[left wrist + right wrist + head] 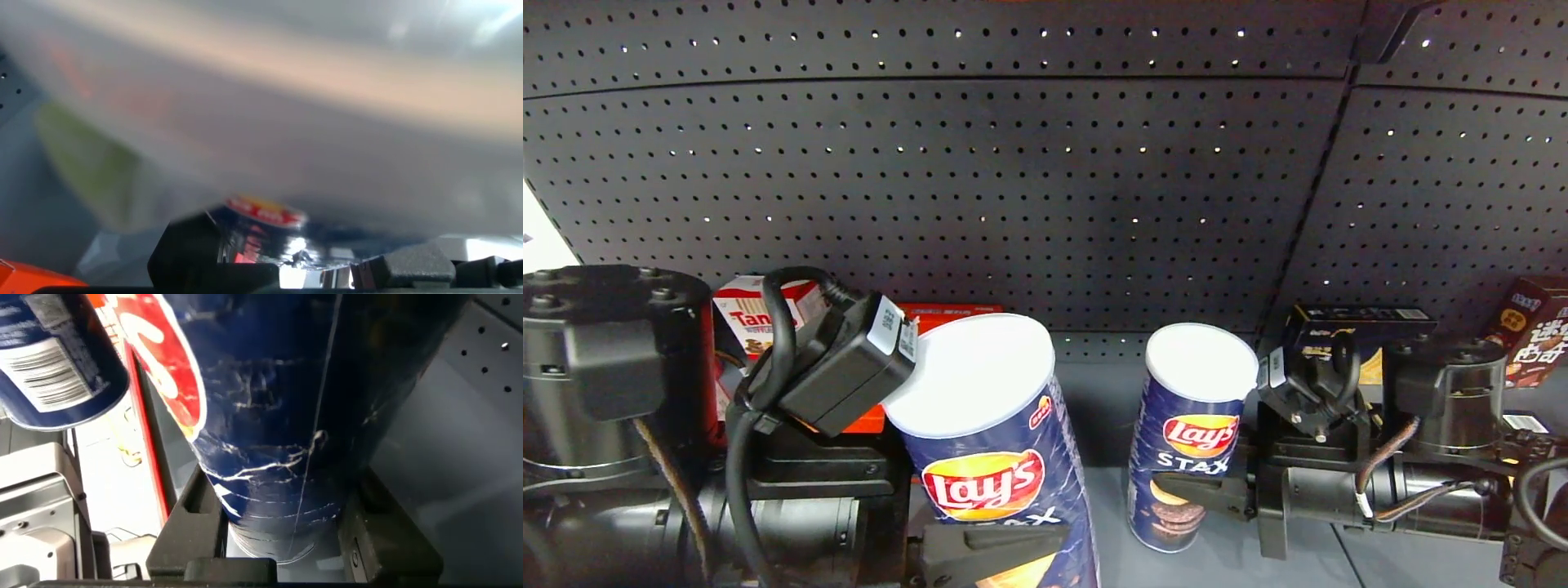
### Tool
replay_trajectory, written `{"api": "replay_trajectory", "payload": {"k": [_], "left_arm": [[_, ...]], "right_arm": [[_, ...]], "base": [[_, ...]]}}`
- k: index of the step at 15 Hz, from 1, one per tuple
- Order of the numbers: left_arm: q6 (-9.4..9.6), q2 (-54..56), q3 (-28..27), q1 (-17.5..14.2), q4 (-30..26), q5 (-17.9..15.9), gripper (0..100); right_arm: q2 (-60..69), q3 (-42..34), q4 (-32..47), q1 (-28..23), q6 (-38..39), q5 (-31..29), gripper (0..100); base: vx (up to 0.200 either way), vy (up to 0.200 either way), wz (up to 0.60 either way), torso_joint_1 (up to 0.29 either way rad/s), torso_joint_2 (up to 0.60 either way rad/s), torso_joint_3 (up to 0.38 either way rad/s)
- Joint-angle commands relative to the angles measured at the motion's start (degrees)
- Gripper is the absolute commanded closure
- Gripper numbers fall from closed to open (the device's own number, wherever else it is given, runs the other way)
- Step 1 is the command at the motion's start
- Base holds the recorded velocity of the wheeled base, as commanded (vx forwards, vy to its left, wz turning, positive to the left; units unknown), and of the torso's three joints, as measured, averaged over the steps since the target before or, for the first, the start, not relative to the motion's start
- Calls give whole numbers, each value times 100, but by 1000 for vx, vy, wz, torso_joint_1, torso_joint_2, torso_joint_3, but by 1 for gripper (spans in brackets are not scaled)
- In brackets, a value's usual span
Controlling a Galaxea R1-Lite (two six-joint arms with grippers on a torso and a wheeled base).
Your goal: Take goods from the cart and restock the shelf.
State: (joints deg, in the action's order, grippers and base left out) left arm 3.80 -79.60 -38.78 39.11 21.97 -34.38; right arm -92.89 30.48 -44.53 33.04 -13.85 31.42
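Two navy chip cans with white lids stand out in front of the shelf's back wall. The left can [992, 457] leans slightly, and my left gripper [994, 545] is shut on its lower part; its base is out of sight. Up close this can [270, 122] is a blur. The right can [1191, 445] stands upright over the grey shelf board [1104, 408], with my right gripper [1205, 492] shut on its lower half. In the right wrist view that can [286, 449] sits between the black fingers [189, 531], and the other can [57, 367] shows beyond it.
A black pegboard wall [1045, 163] closes the back. Behind the left arm stand a red and white wafer box [752, 314] and an orange box [947, 310]. A black box [1356, 320] and a brown box [1531, 327] stand at the right.
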Motion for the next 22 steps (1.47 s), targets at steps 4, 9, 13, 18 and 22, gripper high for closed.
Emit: {"api": "replay_trajectory", "payload": {"k": [4, 9, 13, 18, 22], "left_arm": [[6, -64, 2, 0, 9, 1, 100], [6, -73, 2, 9, 9, -8, 100], [6, -64, 11, 9, 9, -8, 100], [6, -55, 72, 9, 9, -16, 100], [6, -29, 81, 9, 9, -8, 100]], "right_arm": [[-168, 2, -3, -8, -13, 102, 100], [-71, -68, -3, 1, -13, 93, 100], [-54, -121, -3, -8, -30, 75, 0], [333, -385, 6, -69, -21, 58, 0], [1186, -692, 85, -245, -21, 58, 0]], "base": [[0, 0, 0, 0, 0, 0], [0, 0, 0, 0, 0, 0], [0, 0, 0, 0, 0, 0], [0, 0, 0, 0, 0, 0], [0, 0, 0, 0, 0, 0]]}}
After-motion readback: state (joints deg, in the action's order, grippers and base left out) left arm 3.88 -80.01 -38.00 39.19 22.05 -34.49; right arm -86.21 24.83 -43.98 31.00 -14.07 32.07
